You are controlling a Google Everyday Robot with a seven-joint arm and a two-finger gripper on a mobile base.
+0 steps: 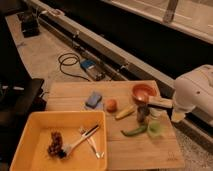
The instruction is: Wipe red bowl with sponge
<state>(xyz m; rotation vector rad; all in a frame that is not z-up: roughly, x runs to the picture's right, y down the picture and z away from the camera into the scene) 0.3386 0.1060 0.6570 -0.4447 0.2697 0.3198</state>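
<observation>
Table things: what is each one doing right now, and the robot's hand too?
sponge, lying flat on the table, nothing touching it.
red bowl, upright, looks empty.
hand, open, holding nothing, raised beside the red bowl.
orange fruit, whole, resting next to the sponge.
yellow tub, upright, with utensils inside.
green cup, standing upright.
</observation>
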